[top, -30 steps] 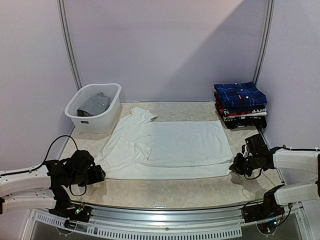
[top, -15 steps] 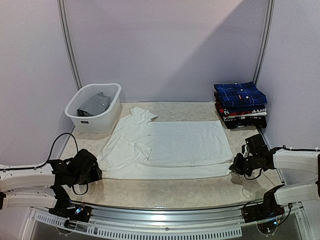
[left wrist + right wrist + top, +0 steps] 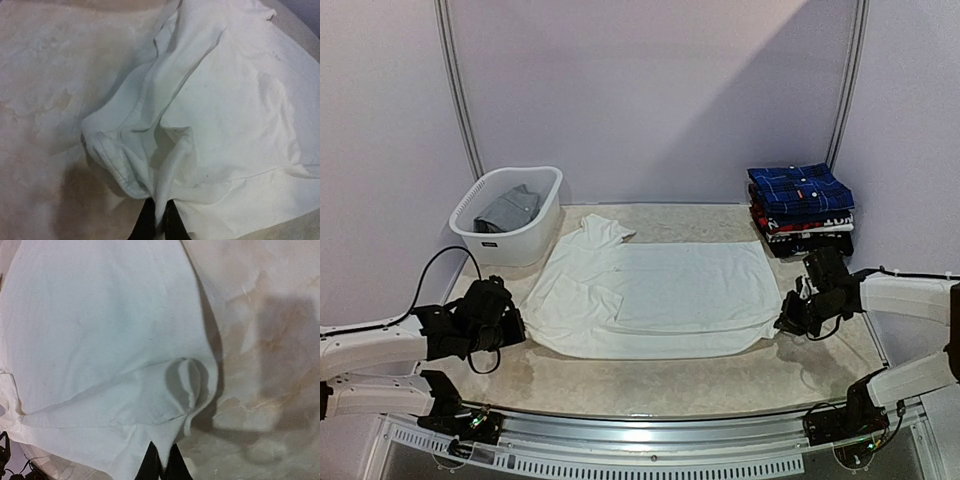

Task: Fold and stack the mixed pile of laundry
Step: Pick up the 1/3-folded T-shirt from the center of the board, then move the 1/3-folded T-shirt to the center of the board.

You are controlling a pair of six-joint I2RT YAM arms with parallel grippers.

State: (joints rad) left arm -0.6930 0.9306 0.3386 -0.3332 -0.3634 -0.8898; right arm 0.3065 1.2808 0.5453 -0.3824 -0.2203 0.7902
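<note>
Laundry layout: the white shirt [image 3: 655,290] lies spread flat over the middle of the tabletop [image 3: 670,378], with one sleeve reaching toward the far edge and its long hem running along the near side.

Left pincer [image 3: 517,326]: clenched on the white shirt at the shirt's near left corner, toward the tabletop's left edge. In the left wrist view, a bunched fold of hem runs down between the two dark fingers [image 3: 146,225], and the cloth puckers upward around the grip.

Right pincer [image 3: 786,324]: clenched on the white shirt at the shirt's near right corner, toward the tabletop's right edge. In the right wrist view, a small loop of fabric stands up just above the closed fingers [image 3: 150,464].

Basket [image 3: 538,232]: a white slotted tub at the far left corner. It holds the grey garment [image 3: 508,208], which lies crumpled inside.

Folded stack [image 3: 805,232]: at the far right corner, well apart from the white shirt. The dark blue plaid shirt [image 3: 798,188] lies folded on top of it.
</note>
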